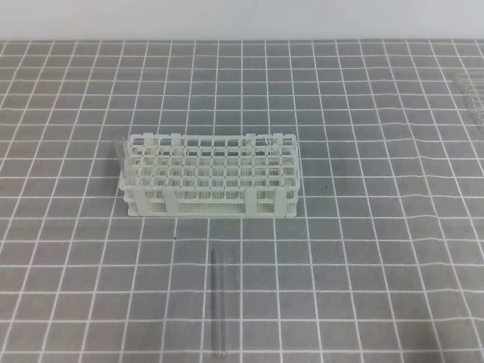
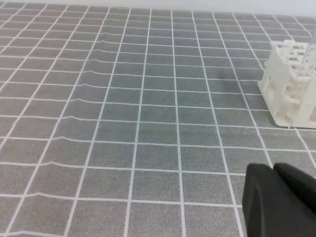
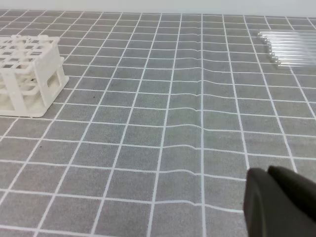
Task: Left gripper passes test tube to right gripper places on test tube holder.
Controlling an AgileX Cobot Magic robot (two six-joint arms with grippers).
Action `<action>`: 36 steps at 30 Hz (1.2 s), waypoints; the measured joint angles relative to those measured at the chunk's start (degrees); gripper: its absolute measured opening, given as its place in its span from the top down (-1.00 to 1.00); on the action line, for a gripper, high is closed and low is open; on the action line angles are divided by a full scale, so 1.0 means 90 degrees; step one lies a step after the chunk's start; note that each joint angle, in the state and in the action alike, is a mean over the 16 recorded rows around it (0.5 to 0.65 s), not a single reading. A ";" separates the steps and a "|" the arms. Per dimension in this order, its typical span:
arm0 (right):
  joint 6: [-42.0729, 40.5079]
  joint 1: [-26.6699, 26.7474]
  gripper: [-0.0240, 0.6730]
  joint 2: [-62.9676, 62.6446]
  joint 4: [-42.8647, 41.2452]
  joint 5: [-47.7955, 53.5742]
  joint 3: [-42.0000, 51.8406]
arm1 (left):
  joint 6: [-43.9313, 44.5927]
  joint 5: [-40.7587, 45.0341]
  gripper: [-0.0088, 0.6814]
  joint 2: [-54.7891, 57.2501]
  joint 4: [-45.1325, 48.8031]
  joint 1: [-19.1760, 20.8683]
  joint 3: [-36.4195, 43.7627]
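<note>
The white test tube holder (image 1: pixel 212 178) stands mid-mat; it also shows at the right edge of the left wrist view (image 2: pixel 291 84) and at the left of the right wrist view (image 3: pixel 29 74). A clear test tube (image 1: pixel 218 302) lies flat on the mat in front of the holder, pointing toward the near edge. Another clear tube (image 1: pixel 119 151) stands at the holder's left end. Only a bit of the right arm appears in the high view. The left gripper (image 2: pixel 273 170) shows only as black fingers at the lower right, pressed together and empty. The right gripper (image 3: pixel 268 173) looks the same, far from the holder.
The surface is a grey mat with a white grid (image 1: pixel 363 249). A row of several spare clear tubes (image 3: pixel 291 47) lies at the far right, also seen at the high view's right edge (image 1: pixel 473 94).
</note>
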 joint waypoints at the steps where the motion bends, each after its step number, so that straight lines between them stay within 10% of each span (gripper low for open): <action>1: 0.0000 0.0000 0.97 0.0000 0.0000 0.0000 0.0000 | 0.0000 -0.0011 0.98 0.0007 0.0000 0.0000 -0.0003; 36: -0.0057 0.0000 0.97 0.0008 0.3094 -0.2004 -0.0058 | -0.1929 -0.2271 0.98 0.0159 -0.0030 0.0000 -0.0080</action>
